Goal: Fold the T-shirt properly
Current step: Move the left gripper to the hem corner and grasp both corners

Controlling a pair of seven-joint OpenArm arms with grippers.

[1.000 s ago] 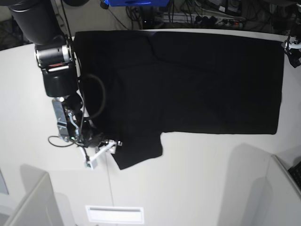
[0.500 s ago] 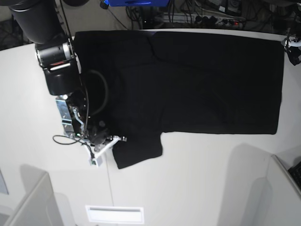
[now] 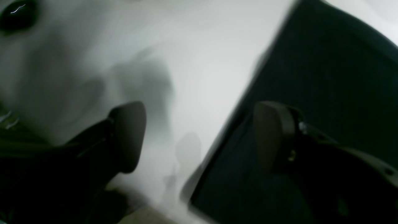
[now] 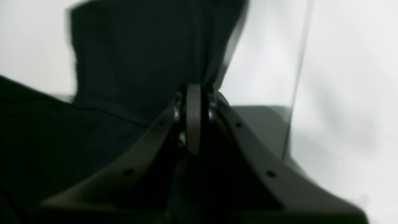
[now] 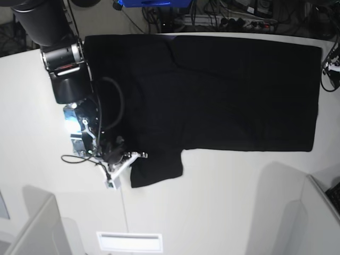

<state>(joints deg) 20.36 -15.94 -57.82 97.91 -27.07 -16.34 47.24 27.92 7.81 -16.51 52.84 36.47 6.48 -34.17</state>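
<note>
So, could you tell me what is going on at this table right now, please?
A two-armed robot is working on a black T-shirt lying flat on a white table, plain side up. The right gripper is shut on the edge of the sleeve that sticks out toward the camera in the base view. The left gripper is open at the far end of the shirt, one finger over the cloth and one over the bare table, holding nothing. The side away from the camera, with its sleeve, is already folded in over the shirt; the near side is not folded yet.

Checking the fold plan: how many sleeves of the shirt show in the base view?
1. One sleeve juts from the shirt's near edge, beside the right tool. The other cannot be made out; it is folded in over the shirt, lost in the black cloth.
</note>
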